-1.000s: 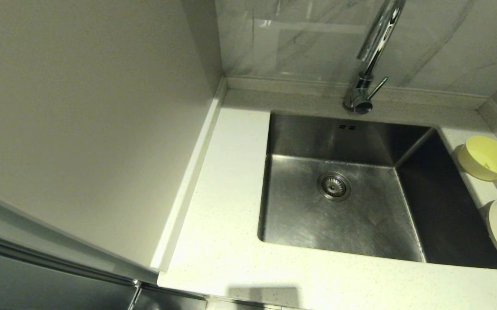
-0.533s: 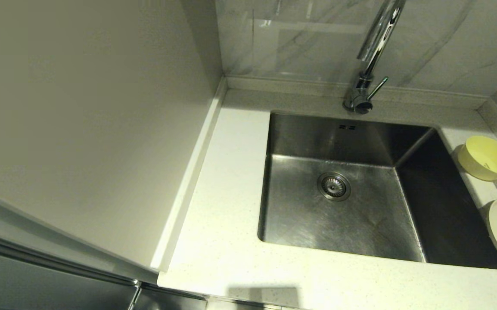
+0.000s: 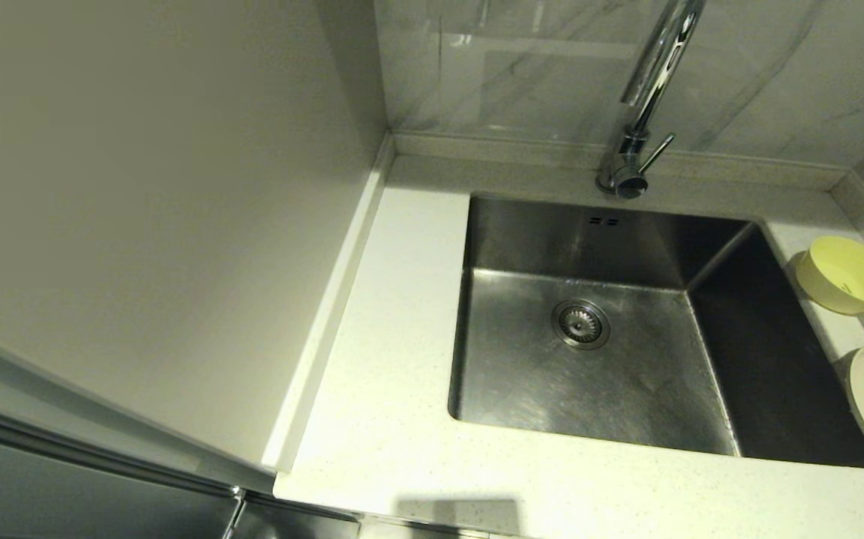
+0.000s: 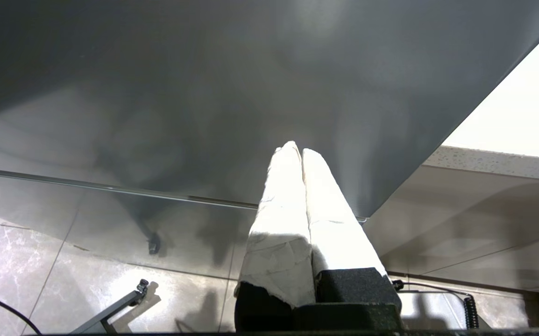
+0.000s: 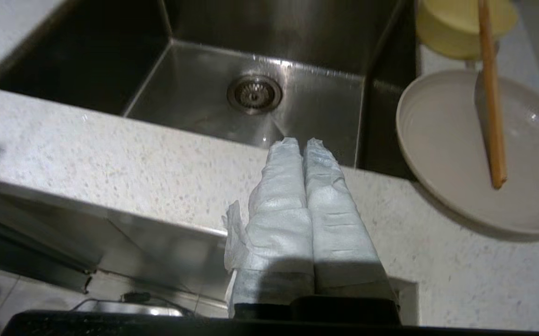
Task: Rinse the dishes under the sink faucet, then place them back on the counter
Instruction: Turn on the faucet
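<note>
Since nothing is lifted yet, we judge the first pick as the step in hand. Our right gripper [image 5: 302, 142], clenched with its wrapped fingers pressed together and holding nothing, hangs off the near edge of the counter [image 3: 402, 419]; our left gripper [image 4: 296, 150], likewise closed and empty, is parked low beside the cabinet front. The dishes sit right of the sink [image 3: 589, 322]: the bowl [image 3: 844, 273] farther back, the plate [image 5: 465, 154] nearer. The chopsticks [image 5: 491, 93] lie across both, long axis running near to far, near tip resting on the plate. We should part the fingers first, approach across that axis and lift the chopsticks before the plate. The faucet [image 3: 645, 97] stands behind the sink.
</note>
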